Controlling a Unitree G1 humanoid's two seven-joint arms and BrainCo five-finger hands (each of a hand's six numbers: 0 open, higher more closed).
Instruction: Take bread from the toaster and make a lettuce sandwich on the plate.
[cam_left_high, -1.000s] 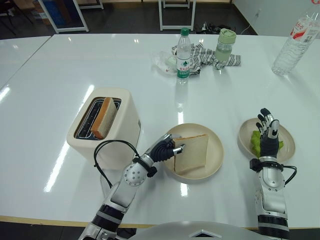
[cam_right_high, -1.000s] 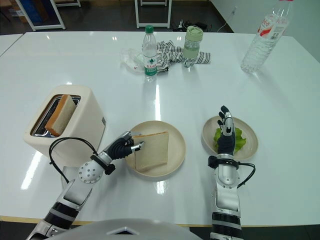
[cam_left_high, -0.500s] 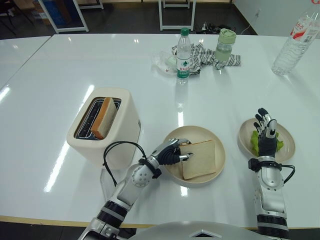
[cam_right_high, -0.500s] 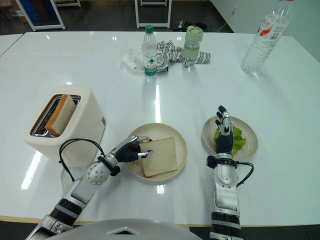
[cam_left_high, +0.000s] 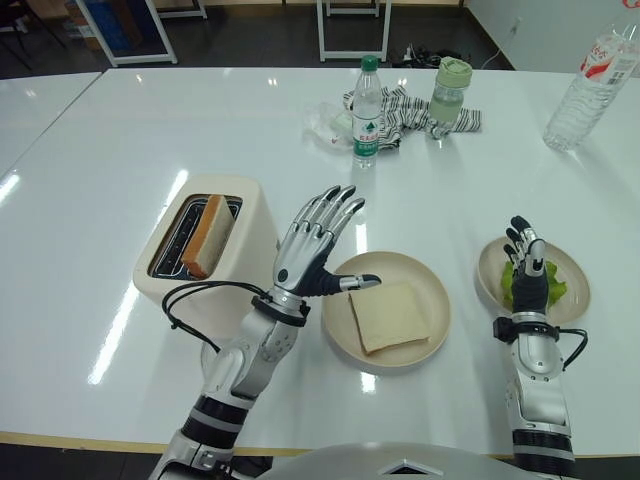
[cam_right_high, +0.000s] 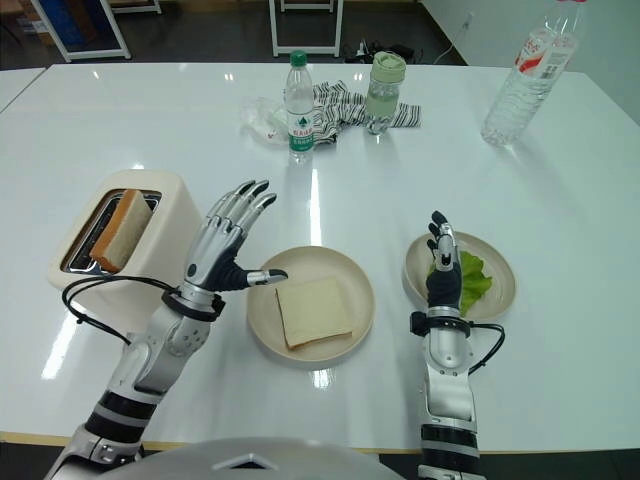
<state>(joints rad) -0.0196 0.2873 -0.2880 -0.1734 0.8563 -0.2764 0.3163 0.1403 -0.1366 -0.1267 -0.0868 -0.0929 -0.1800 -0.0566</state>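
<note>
Left of my left hand (cam_left_high: 312, 250), the toaster (cam_left_high: 240, 262) holds one slice (cam_left_high: 208, 232). That hand is held up, fingers spread, empty. Just right of it, bread (cam_left_high: 390, 316) lies flat on the plate (cam_left_high: 432, 290). My right hand (cam_left_high: 527, 282), upright and empty, stands at the lettuce (cam_left_high: 554, 290). I should pinch a leaf lightly, then centre it on the bread.
</note>
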